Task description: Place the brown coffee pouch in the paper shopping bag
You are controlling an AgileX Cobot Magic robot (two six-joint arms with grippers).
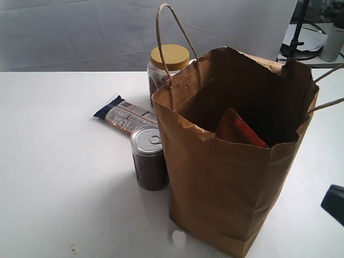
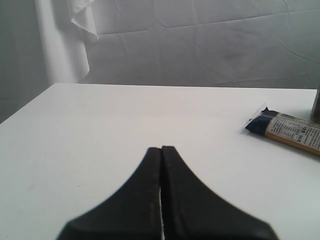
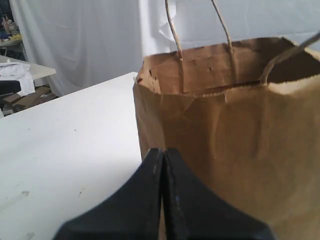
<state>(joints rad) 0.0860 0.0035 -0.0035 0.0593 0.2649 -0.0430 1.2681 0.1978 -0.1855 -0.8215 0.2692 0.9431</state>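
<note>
Right gripper (image 3: 162, 151) is being held closed, empty, beside the bag (image 3: 225, 140); the pouch (image 1: 239, 131) is being propped tilted inside it.

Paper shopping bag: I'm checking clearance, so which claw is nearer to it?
Right. The right claw is shut, close beside the paper shopping bag; the left claw is shut over the table, its view showing no bag.

Pull-tab can (image 1: 149, 158) stood centre-left on white table (image 1: 59, 177), with blue-white snack packet (image 1: 126, 115) lying flat just above it. Yellow-lidded jar (image 1: 170, 59) stood upper centre, small white cap (image 1: 179, 239) sat bottom centre.
</note>
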